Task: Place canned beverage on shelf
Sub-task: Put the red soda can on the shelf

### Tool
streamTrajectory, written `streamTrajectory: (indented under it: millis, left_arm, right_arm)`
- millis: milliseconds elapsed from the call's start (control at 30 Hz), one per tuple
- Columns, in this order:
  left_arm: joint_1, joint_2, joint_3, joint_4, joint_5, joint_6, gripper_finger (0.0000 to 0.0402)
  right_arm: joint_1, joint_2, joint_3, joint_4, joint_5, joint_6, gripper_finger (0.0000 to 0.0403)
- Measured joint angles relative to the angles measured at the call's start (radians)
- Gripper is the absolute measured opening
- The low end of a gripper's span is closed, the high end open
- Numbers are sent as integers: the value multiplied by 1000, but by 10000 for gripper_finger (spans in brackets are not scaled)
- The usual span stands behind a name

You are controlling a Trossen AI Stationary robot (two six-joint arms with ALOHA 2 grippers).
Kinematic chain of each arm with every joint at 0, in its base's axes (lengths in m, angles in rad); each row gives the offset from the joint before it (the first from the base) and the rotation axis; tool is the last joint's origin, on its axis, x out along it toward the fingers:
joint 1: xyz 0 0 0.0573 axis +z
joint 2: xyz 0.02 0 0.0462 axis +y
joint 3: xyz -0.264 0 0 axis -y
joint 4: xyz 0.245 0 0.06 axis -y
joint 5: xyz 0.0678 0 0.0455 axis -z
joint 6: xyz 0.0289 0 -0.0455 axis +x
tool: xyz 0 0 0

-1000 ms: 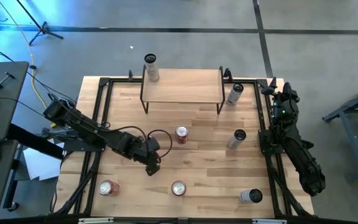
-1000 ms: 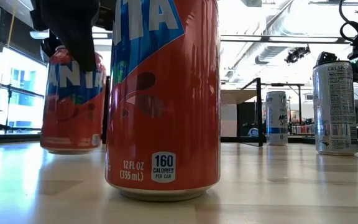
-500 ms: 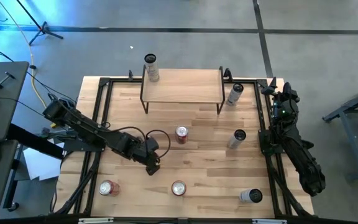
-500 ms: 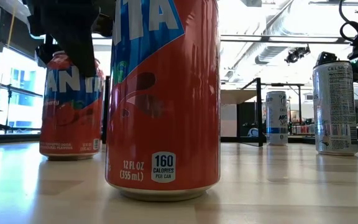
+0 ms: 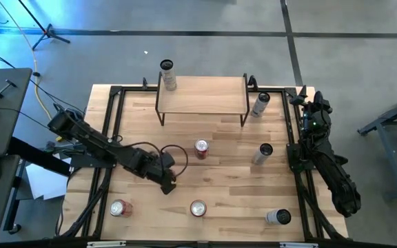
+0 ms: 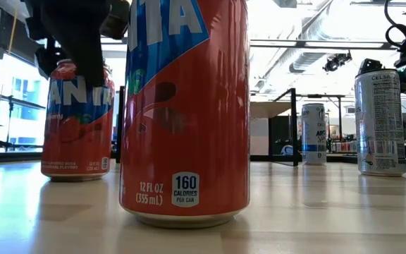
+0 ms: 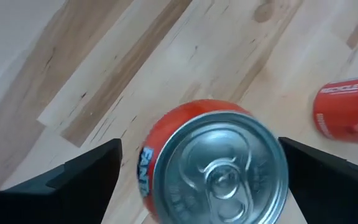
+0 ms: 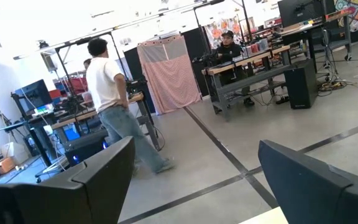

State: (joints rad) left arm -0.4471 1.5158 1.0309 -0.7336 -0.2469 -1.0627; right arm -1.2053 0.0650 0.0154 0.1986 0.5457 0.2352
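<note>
Left gripper [image 5: 167, 180] sits over an orange soda can [image 7: 213, 162] near the middle of the table [image 5: 219, 145], toward the front-left — fingers [image 7: 73, 180] spread wide on either side of the can top, nothing gripped. The can stands upright on the wood; the low view shows it [image 6: 76, 120] behind the big near can [image 6: 185, 106], with the dark gripper above it.

Right gripper [image 8: 191, 180] is parked off the right edge, facing the room; jaws apart, empty.

The shelf [image 5: 202, 95] is at the back edge, one slim can [image 5: 167, 74] at its back-left corner, the rest of the board bare.

Judgement: this is the release step. To do it well:
- The wrist view puts the can roughly midway between the fingers, so keep that centring on the way up.
- Open fully before lifting so the pads clear the can wall and the rim.
- Rise squarely — an off-axis nudge could tip it.
- Lift clear of the neighbouring red can [image 5: 200, 148] before moving away.
</note>
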Motion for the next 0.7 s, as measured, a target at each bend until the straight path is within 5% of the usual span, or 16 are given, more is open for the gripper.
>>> streamTrajectory:
  millis: [500, 700]
  left_arm:
    - [-230, 1, 71, -200, -350, -530, 400]
    - [-278, 28, 71, -195, -463, -609, 400]
  right_arm:
    - [0, 0, 0, 0, 0, 0, 328]
    - [0, 0, 0, 0, 0, 0, 328]
